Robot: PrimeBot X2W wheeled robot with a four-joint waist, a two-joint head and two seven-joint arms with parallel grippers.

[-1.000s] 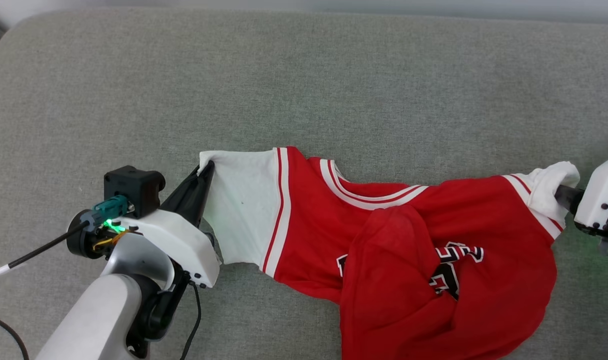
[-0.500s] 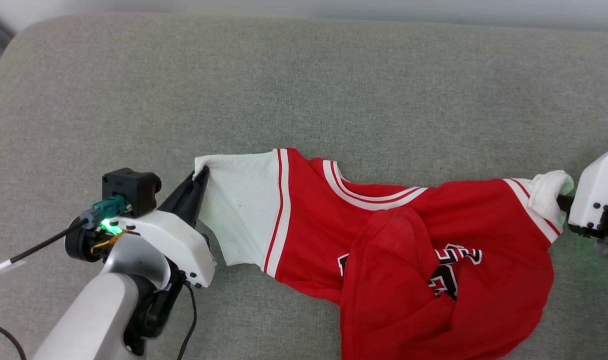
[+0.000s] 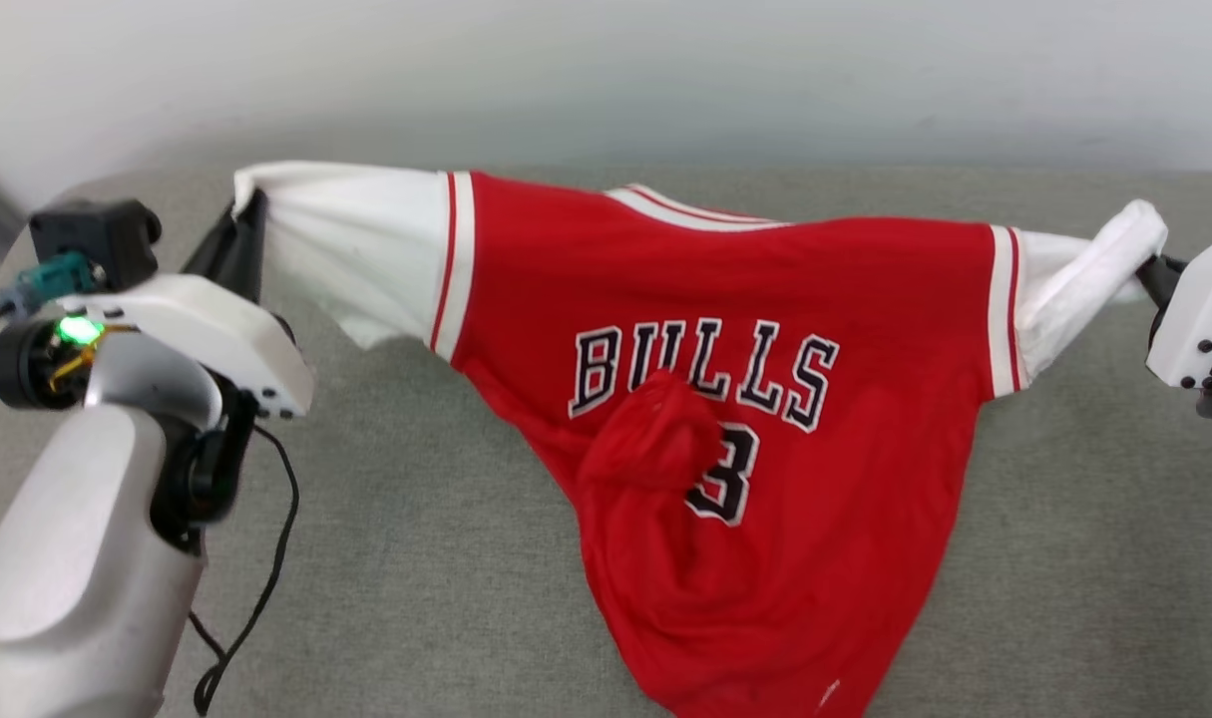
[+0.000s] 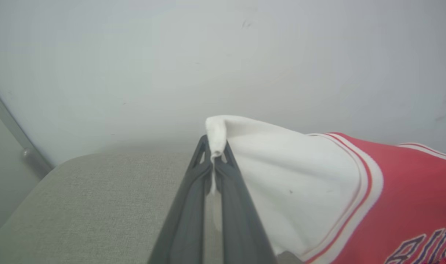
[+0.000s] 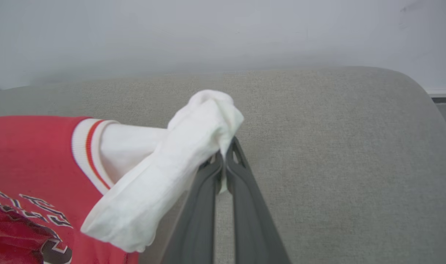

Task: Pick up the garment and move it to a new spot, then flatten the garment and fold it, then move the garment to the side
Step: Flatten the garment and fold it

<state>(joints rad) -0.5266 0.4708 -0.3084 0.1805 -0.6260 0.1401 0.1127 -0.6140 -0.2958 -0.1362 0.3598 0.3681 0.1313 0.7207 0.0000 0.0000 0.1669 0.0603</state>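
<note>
In the head view, the garment [image 3: 765, 299] hangs stretched between the two grippers above the grey cushion [image 3: 416, 558], its front toward the camera. The black lettering "BULLS" and a number are readable, and a bunched red fold covers part of the number. The left gripper [image 3: 241, 224] pinches the tip of one white sleeve at the upper left, and the right gripper [image 3: 1154, 274] grips the other sleeve at the far right. The red hem sags toward the picture's bottom edge; whether it touches the cushion cannot be told. In the left wrist view, the dark fingers [image 4: 193, 190] are clamped together on a rolled white sleeve edge, with a pale wall [image 4: 223, 55] behind. In the right wrist view, the fingers [image 5: 245, 190] are closed tight on the bunched white sleeve over the cushion.
</note>
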